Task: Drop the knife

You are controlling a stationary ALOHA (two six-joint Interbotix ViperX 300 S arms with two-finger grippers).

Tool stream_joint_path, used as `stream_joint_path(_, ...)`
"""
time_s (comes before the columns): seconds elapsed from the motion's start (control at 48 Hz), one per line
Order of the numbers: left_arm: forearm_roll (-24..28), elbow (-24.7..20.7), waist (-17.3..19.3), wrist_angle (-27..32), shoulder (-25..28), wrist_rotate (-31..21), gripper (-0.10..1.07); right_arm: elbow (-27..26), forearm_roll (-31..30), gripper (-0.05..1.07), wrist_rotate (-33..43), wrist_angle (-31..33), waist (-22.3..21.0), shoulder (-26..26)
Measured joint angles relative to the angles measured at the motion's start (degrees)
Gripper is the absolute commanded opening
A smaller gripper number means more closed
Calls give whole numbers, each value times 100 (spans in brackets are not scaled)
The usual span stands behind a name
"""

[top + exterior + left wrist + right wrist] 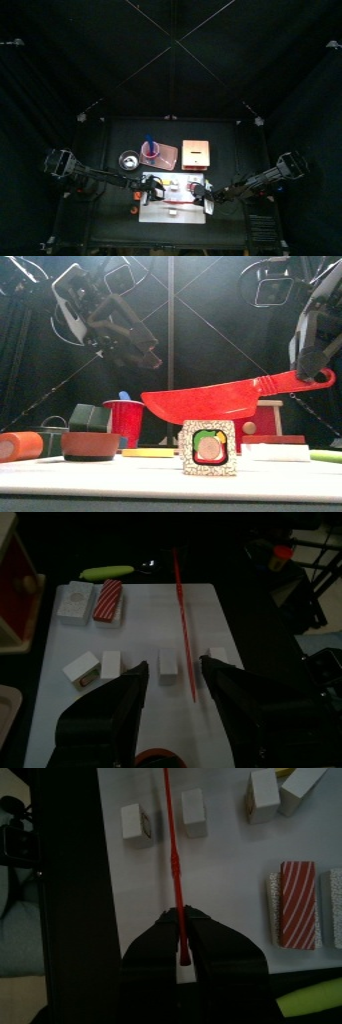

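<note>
Front view showed my right gripper (321,376) with its fingers clamped on the handle of the knife (214,399), held level in the air above the white board (174,478) mid-counter. I judged release came next: simply spreading them. My left gripper (171,677) stood open, empty. Landing spot hidden.

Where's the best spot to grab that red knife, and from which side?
Grab it by the narrow handle, where the right tool already pinches it. The knife hangs level in the air with its thin edge up, so the jaws should squeeze its two flat faces, coming in from the handle end. The blade looks wider and tapers, so it is probably harder to hold.
</note>
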Motion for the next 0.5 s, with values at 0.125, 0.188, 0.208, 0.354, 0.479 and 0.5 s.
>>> stream_joint_path(0.125,0,26,9,-53,0,0,83,18,9,20,0,0,0,-105)
stream_joint_path(0.188,0,35,18,-62,-9,-9,83,44,9,20,0,44,0,-211)
stream_joint_path(0.208,0,35,26,-53,-18,0,83,53,9,20,9,62,0,-246)
stream_joint_path(0.354,-44,114,70,-132,-62,-9,83,185,202,20,9,290,0,-589)
stream_joint_path(0.479,-123,193,70,-413,-70,-18,83,396,606,20,9,554,9,-1063)
stream_joint_path(0.5,-132,202,70,-457,-62,-18,83,431,677,20,9,589,9,-1151)
